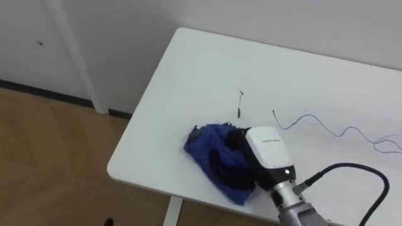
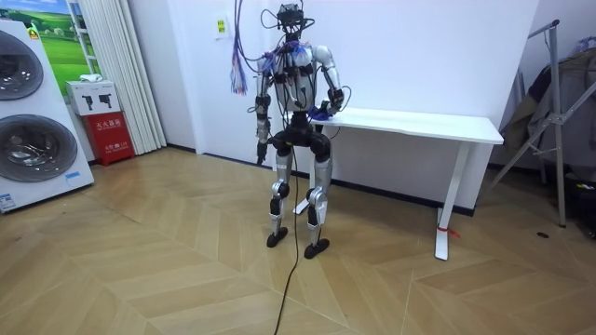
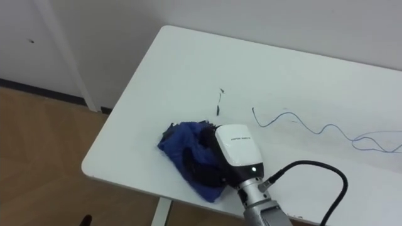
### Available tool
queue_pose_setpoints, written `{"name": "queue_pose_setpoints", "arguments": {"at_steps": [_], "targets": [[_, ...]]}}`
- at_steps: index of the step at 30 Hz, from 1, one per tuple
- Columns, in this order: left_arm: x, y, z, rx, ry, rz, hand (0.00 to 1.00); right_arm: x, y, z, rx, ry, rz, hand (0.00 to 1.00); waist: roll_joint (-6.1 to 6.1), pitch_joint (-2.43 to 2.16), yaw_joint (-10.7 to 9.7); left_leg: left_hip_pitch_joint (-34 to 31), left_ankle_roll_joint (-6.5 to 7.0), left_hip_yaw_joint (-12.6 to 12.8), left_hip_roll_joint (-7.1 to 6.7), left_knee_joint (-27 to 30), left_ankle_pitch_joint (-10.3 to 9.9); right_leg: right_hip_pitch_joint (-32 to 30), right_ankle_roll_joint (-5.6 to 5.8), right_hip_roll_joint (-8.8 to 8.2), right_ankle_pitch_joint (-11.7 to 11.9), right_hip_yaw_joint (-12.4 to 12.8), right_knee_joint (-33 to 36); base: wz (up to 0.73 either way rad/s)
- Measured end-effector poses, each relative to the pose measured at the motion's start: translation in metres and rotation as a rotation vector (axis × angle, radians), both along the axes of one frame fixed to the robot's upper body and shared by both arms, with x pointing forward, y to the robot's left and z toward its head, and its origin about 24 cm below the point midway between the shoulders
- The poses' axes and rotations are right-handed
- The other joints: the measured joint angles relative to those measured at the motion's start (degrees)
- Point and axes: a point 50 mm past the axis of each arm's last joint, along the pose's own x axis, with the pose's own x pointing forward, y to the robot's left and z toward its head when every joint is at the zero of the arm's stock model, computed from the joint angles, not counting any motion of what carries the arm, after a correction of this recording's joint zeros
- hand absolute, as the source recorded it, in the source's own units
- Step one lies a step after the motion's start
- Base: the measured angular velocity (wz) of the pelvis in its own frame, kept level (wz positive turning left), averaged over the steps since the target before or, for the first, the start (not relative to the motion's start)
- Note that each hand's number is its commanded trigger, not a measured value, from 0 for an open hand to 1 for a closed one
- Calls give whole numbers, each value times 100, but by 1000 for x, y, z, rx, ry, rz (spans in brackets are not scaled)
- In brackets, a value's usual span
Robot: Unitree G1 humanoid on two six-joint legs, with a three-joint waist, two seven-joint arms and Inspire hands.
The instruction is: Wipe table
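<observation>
Right hand (image 1: 267, 154) rests on a crumpled blue cloth (image 1: 207, 143) by the near edge of the white table (image 1: 188, 75); whether it grips or presses cannot be told. Farther across the table: a dark mark (image 1: 240, 107) and a blue scribble (image 1: 326, 129).

On the white table (image 1: 207, 69) lies a crumpled blue cloth (image 1: 204, 145). A dark mark (image 1: 240, 103) sits at its one o'clock, a blue scribble (image 1: 326, 129) at three.
</observation>
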Motion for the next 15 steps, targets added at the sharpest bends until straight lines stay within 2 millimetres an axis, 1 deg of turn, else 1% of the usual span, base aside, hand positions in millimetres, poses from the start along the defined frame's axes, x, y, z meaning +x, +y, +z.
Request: {"name": "queue_pose_setpoints", "arguments": {"at_steps": [2,4,6,7,9,10,11,12,13,14,15], "targets": [[0,0,0,0,5,2,0,7,-1,-2,45,35,-35,100,-2,2,40,5,-2,7,0,-1,10,2,0,-2,0,-6,0,-2],[2,-2,0,-2,-5,3,0,21,-4,-3,76,57,-67,100,-8,25,87,-4,-1,8,-6,3,29,-8,0,-9,0,-1,9,0],[1,-4,-1,-12,1,23,0,49,-13,-1,72,82,-119,100,-12,45,105,-39,-8,-19,-6,7,48,-12,-1,-9,1,-46,16,9],[0,-5,-1,-15,5,21,0,56,-17,-1,74,89,-144,100,-14,47,115,-73,-8,-35,-6,8,48,-19,-3,-10,2,-68,19,17],[1,-4,-1,-20,6,19,0,82,-41,6,77,94,-266,100,-34,53,130,-258,-15,-144,-13,58,66,-131,-24,-17,15,-177,28,24],[1,-4,0,-19,7,20,0,87,-47,9,83,91,-299,100,-39,52,133,-324,-16,-181,-19,83,70,-170,-25,-17,16,-198,31,26],[-2,-3,0,-20,17,24,0,97,-60,16,84,74,-362,100,-72,35,143,-464,-20,-221,-19,131,75,-271,-26,-18,16,-247,47,22],[-4,-3,-1,-29,34,23,0,106,-74,24,66,56,-411,100,-57,50,146,-584,-28,-250,-20,187,100,-372,-34,-25,21,-300,70,21],[-5,-2,-1,-32,46,18,0,110,-82,27,54,47,-437,100,-45,59,142,-636,-33,-267,-21,219,106,-427,-36,-29,22,-332,85,25],[-8,0,-1,-34,61,14,0,112,-98,32,40,30,-491,100,-32,68,141,-717,-34,-315,-41,231,129,-480,-36,-39,22,-341,87,29],[-11,3,0,-29,72,14,0,110,-113,34,47,21,-550,100,-31,67,140,-739,-36,-346,-56,201,167,-508,-36,-50,22,-344,98,27]]}}
